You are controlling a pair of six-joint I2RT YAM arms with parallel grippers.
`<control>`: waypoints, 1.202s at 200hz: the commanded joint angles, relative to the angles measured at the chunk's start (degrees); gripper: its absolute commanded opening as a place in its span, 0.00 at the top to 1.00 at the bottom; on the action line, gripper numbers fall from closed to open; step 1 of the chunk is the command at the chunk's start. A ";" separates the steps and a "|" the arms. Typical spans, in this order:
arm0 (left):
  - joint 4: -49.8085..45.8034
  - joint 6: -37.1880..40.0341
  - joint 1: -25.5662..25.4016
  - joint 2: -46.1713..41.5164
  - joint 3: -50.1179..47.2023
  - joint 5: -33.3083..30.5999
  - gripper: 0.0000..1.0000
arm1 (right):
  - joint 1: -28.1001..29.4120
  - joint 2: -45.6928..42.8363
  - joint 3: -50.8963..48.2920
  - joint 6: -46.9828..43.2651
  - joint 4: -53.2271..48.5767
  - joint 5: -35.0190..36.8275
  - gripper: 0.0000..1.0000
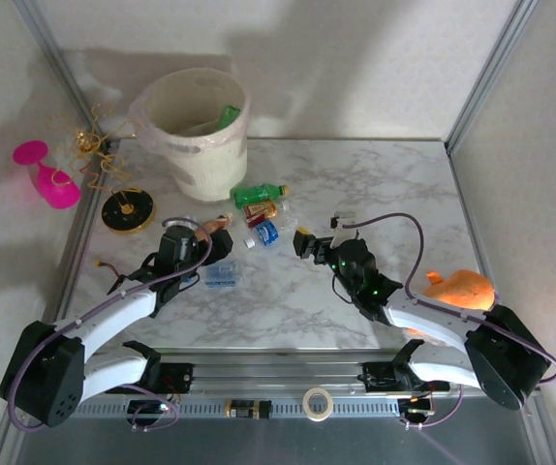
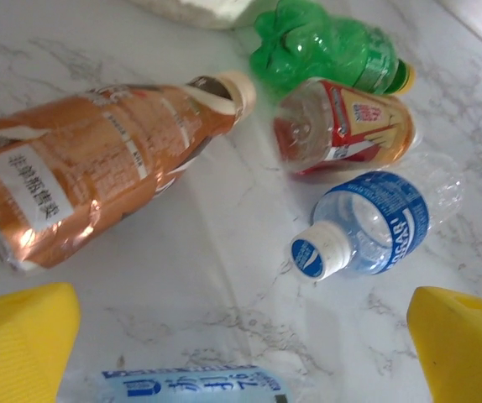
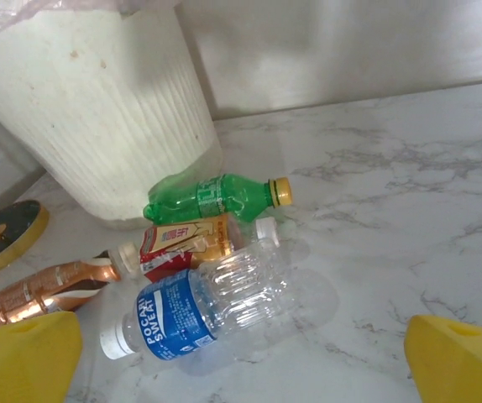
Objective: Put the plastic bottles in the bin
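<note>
1. table (image 1: 375, 184): white marble top. both arms reach in from the near edge.
2. bin (image 1: 205, 170): cream round bucket, bag liner folded over the rim. it stands upright at the far left of the table. a binned green bottle (image 1: 228, 116) shows inside, against the far-right rim.
3. four bottles lie on their sides in a cluster on the marble, just in front of the bin and to its right.
   - green bottle with yellow cap (image 3: 216, 197): nearest the bin.
   - red-labelled bottle (image 3: 189, 243): just beside the green one, on its near side.
   - clear blue-labelled bottle (image 3: 207, 311): nearest the right arm, white cap pointing left in the right wrist view.
   - copper-brown bottle (image 2: 98, 185): at the left of the cluster, its cream cap close to the red-labelled one.
4. flat blue-labelled bottle (image 1: 220, 276): apart from the cluster, nearer the arm bases, just beside the left arm's wrist.
5. left gripper (image 2: 241, 353): jaws spread wide, nothing held. the yellow fingers (image 2: 18, 344) sit at the two lower corners of the wrist view. the flat bottle shows at the bottom edge between them; contact cannot be told.
6. right gripper (image 3: 241, 357): jaws spread wide, empty. it faces the clear blue-labelled bottle and is apart from it.
7. other items:
   - pink wine glass (image 1: 50, 179): far left.
   - black-and-gold disc (image 1: 128, 210): left of the cluster.
   - orange object (image 1: 462, 288): beside the right arm.
   - roll of tape (image 1: 318, 402): on the near rail.
</note>
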 commanded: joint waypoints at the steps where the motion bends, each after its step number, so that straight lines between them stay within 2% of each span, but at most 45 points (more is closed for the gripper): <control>1: -3.83 -0.10 0.21 -1.27 -1.43 0.86 0.00 | -0.17 -2.00 -1.82 0.80 1.21 3.02 0.01; 53: -8.03 -1.08 -0.63 -3.45 -2.86 1.36 0.00 | -0.17 -5.08 -4.14 1.50 1.61 3.64 0.01; 128: -12.72 -3.43 -3.37 -7.81 -4.65 5.48 0.00 | -0.30 -9.39 -7.61 2.80 1.73 4.92 0.01; 200: -11.62 -13.28 -12.87 -9.87 -3.69 8.80 0.00 | -0.43 -9.37 -7.82 3.16 1.70 5.42 0.01; 222: -12.66 -12.04 -13.51 -9.71 -0.39 7.86 0.01 | -0.46 -9.15 -7.83 3.25 2.07 5.34 0.01; 240: -13.54 -7.95 -13.51 -8.27 1.91 5.48 0.00 | -0.40 -8.84 -7.83 3.41 2.18 5.24 0.01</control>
